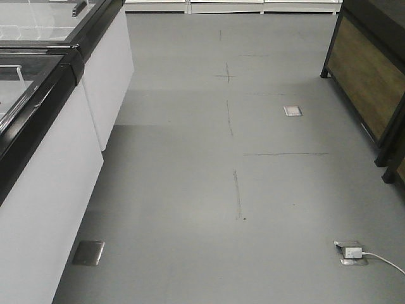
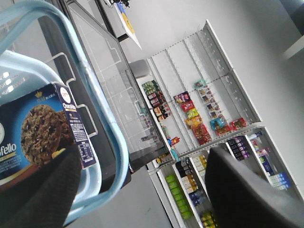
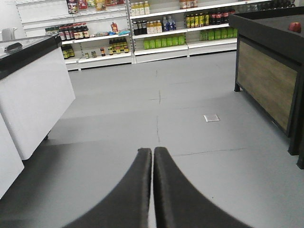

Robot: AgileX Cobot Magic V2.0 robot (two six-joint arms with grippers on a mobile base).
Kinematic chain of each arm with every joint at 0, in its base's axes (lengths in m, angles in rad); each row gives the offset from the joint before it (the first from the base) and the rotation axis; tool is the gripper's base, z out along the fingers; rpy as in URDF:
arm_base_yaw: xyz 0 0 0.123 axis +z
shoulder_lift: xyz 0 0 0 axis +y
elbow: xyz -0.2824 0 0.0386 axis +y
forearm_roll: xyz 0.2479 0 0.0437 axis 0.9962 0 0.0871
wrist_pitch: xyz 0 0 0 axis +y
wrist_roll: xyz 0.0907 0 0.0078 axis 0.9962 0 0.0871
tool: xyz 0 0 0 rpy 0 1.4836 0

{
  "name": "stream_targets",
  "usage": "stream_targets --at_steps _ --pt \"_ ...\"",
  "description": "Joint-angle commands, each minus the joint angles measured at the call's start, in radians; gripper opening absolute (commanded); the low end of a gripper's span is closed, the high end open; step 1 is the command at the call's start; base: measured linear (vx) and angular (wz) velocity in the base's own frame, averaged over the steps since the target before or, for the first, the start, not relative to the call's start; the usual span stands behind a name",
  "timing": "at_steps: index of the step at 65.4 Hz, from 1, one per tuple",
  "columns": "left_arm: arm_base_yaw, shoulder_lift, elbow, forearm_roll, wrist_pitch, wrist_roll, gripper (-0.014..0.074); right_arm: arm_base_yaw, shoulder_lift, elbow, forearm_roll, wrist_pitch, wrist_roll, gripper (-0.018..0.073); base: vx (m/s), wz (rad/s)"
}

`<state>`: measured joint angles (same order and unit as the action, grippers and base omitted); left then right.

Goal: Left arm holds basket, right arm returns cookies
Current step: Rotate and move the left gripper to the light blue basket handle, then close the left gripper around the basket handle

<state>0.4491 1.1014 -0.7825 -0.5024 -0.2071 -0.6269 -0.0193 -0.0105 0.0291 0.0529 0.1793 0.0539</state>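
One cookies box (image 2: 42, 135) sits inside the basket (image 2: 116, 156). Left gripper (image 2: 142, 161) has its fingers spread, with the rim beside one (grip unconfirmed). Right gripper (image 3: 152, 153) is pressed together, empty. Judged light, stiff cardboard, crushable: take it across the narrow sides, near the top.

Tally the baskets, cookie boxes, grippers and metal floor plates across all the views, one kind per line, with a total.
basket: 1
cookie box: 1
Grippers: 2, the left gripper open and the right gripper shut on nothing
floor plates: 3
Total: 7
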Motion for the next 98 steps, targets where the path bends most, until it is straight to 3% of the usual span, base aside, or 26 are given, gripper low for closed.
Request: stream_targets --at_steps 1,15,56,73,87,98 --pt "0.024 0.021 -0.065 0.000 -0.071 0.003 0.0513 -0.007 -0.012 0.002 -0.002 -0.076 -0.013 -0.0008 0.00 0.00" --pt "0.072 0.101 -0.131 0.001 -0.037 0.004 0.0513 -0.007 -0.012 0.002 -0.002 -0.076 -0.013 -0.0008 0.00 0.00" --pt "0.072 0.327 -0.309 0.000 -0.024 0.001 0.0513 -0.007 -0.012 0.002 -0.002 -0.076 -0.013 -0.0008 0.00 0.00" --pt "0.072 0.379 -0.360 -0.044 -0.005 0.001 0.0501 -0.007 -0.012 0.002 -0.002 -0.076 -0.013 -0.0008 0.00 0.00" --pt "0.072 0.398 -0.360 -0.044 0.014 0.001 0.0400 -0.007 -0.012 0.002 -0.002 -0.076 -0.013 -0.0008 0.00 0.00" --pt "0.072 0.399 -0.360 -0.047 0.025 -0.071 0.0217 -0.007 -0.012 0.002 -0.002 -0.076 -0.013 -0.0008 0.00 0.00"
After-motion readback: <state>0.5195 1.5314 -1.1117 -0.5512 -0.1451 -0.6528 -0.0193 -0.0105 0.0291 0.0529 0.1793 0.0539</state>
